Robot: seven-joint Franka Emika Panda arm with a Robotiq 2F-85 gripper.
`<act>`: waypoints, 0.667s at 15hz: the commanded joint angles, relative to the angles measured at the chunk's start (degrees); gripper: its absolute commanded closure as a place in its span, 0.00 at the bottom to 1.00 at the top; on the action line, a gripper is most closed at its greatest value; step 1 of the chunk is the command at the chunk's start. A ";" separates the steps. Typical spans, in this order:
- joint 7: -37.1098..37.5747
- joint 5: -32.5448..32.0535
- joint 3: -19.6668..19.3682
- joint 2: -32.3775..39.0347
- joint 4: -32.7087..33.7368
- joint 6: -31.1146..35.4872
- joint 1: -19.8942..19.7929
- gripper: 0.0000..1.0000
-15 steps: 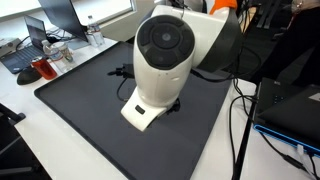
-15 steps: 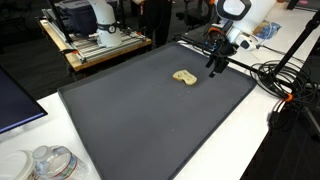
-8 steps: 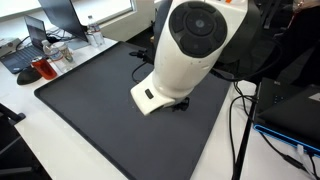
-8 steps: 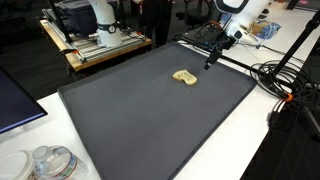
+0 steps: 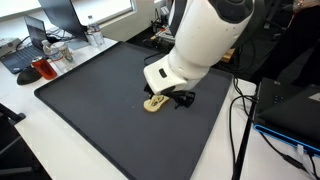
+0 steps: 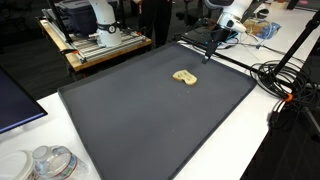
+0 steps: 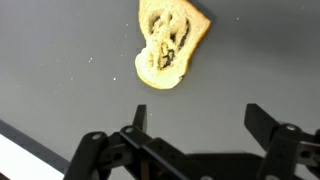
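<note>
Jaws stood wide apart on the gripper [image 7: 198, 128], with only bare black mat [image 7: 70, 90] showing between the two dark fingers [image 7: 140, 118] in the wrist view. Nothing was clamped in them.

A tan slice [image 7: 172, 45], bread-like with a lumpy, hollowed middle, lay flat on the mat beyond the fingertips and apart from them. It sat a little toward one finger's side rather than centred in the gap. In an exterior view the gripper [image 6: 209, 52] hung above the mat's far edge, raised off the surface, with the slice [image 6: 183, 77] near it but not touching. In an exterior view the white arm [image 5: 205, 40] filled much of the picture, and the slice [image 5: 155, 103] showed just beside the gripper's dark underside.

The mat [image 6: 150, 115] covered most of a white worktop [image 6: 45, 115]. Cables [image 6: 275, 75] trailed off the worktop's edge near the arm's base. A wooden cart [image 6: 100, 45] stood behind the mat, and a laptop [image 5: 22, 55] sat well away at the worktop's corner.
</note>
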 commanded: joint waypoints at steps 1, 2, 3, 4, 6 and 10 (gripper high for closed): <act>7.16 -7.91 0.63 -8.22 -13.44 8.74 0.78 0.00; 9.27 -9.70 0.61 -9.87 -16.15 10.73 0.95 0.00; 11.19 -11.26 0.70 -11.58 -18.80 12.52 1.04 0.00; 12.58 -12.49 0.92 -13.32 -21.49 13.86 0.93 0.00; 13.97 -13.35 2.05 -16.82 -26.82 16.65 -0.07 0.00; 12.79 -11.55 4.50 -23.16 -35.92 22.28 -2.75 0.00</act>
